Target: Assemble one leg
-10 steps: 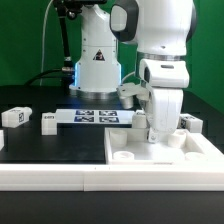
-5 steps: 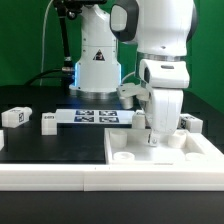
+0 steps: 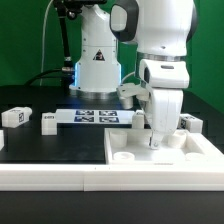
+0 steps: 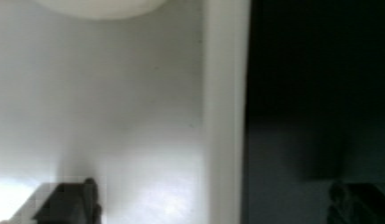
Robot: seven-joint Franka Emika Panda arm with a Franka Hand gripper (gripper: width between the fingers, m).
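Note:
The large white panel (image 3: 165, 152) lies flat at the front right of the exterior view, with round sockets at its corners. My gripper (image 3: 157, 136) points down over the panel's far edge. In the wrist view my gripper (image 4: 210, 205) is open and empty; its dark fingertips (image 4: 64, 203) stand wide apart, one over the panel (image 4: 136, 110), the other over the black table. A round socket (image 4: 100, 5) shows on the panel. A white leg (image 3: 188, 122) with a tag lies just right of my gripper. Two more legs (image 3: 13, 117) (image 3: 47, 121) lie at the left.
The marker board (image 3: 95, 116) lies flat behind the panel, in front of the robot base (image 3: 97, 65). A white rail (image 3: 60, 178) runs along the table's front edge. The black table (image 4: 322, 100) shows beside the panel's edge.

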